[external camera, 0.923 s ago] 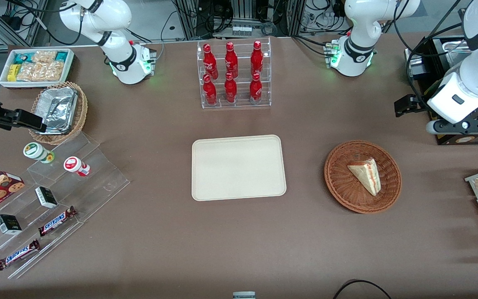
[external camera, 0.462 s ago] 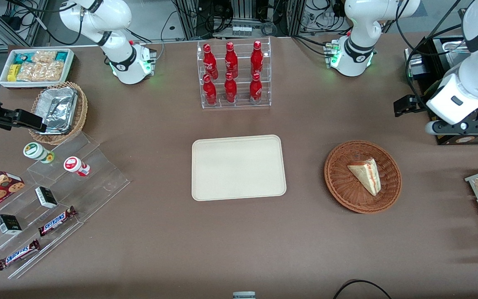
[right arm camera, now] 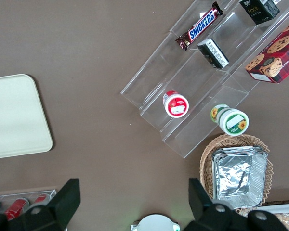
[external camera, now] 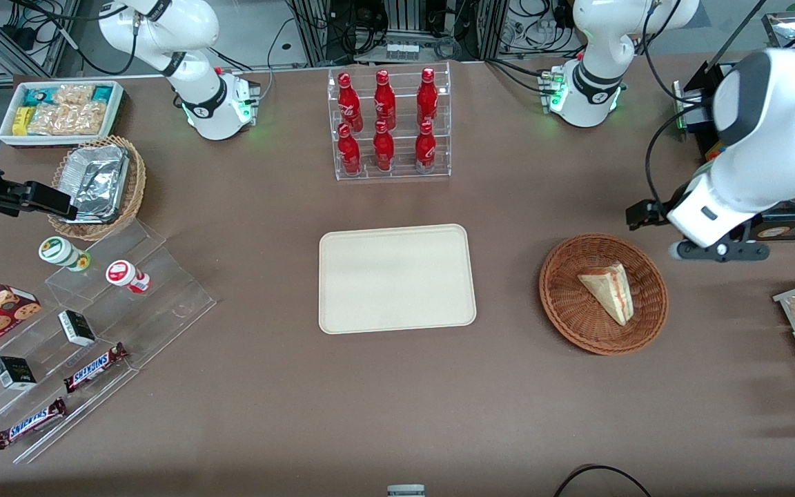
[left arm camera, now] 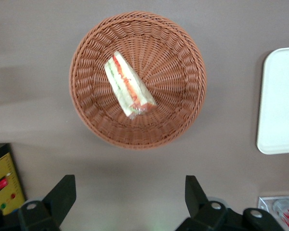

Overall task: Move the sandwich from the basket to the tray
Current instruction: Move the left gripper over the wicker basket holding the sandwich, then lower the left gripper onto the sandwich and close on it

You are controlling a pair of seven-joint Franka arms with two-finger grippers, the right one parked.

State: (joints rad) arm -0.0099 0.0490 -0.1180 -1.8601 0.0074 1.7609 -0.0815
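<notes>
**Arm comes down beside the basket; sandwich not yet touched**

The gripper hangs in the air just outside the basket, above bare table on the working arm's side of it, and holds nothing. Its 2 fingers stand wide apart, with a gap about as broad as the basket itself in the wrist view.

In the last second the arm has mostly come down, with only a slight shift sideways, staying near the same spot beside the basket. Nothing else has shifted: sandwich, basket and tray sit exactly as they did. This reads as the approach for the pick, and the task itself is not begun.

The sandwich lies inside the basket, near its middle, on its side with the striped filling edge showing. It is apart from the gripper and lower than it; the wrist view shows the whole basket ahead of the fingertips, so the gripper is not yet above the wedge. The likely next need is to move across until the fingers sit over the sandwich, then go down.

The tray lies beside the basket, toward the parked arm's end of the table, a clear gap of table between the 2.
</notes>
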